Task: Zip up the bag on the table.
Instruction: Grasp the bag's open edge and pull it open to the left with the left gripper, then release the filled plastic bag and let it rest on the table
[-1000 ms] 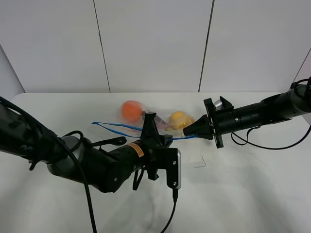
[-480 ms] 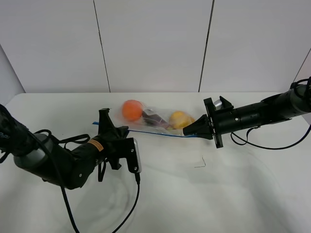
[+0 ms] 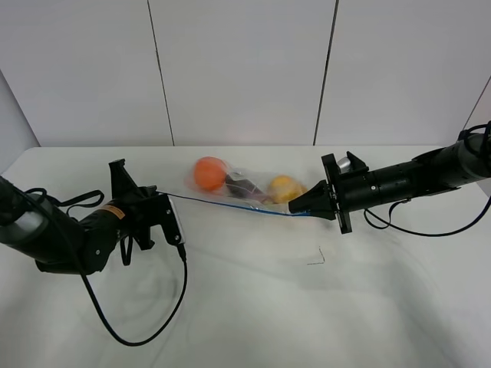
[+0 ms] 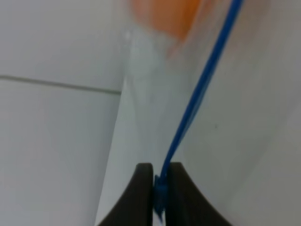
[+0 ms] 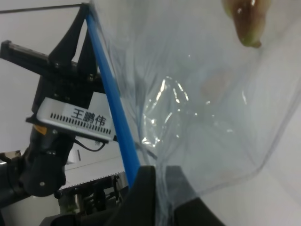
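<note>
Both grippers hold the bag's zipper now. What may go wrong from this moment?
The blue strip is stretched taut between the left gripper and the right gripper; more pull may slip it out of a pinch or tear the bag. The orange fruit may roll and drag the bag sideways.

The high camera looks down over the table at both arms. Wrist cameras sit close behind the left gripper and right gripper, facing each other along the bag.
</note>
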Tool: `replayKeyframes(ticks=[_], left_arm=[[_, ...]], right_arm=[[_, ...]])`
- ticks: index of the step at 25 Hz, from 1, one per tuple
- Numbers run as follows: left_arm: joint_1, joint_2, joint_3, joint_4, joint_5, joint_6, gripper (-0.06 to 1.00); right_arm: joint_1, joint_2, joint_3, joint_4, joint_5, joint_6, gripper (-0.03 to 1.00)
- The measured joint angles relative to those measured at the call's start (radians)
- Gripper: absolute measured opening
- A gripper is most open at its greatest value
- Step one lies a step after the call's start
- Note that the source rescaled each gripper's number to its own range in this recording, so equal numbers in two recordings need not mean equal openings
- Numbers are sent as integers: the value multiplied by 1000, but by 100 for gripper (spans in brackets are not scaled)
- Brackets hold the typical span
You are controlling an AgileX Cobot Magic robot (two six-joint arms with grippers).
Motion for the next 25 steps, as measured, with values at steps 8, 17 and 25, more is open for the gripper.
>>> replayKeyframes(ticks=[8,17,25], left_arm=[[8,0,0,-3,23,-1,0],[19,-3,4,-75,119,9,58],[92,-5,5,-88,83,13,73]], right_arm=[[0,0,0,0,1,1,0],[-1,0,0,-16,1,1,0],[-3,0,0,-18,2,1,0]])
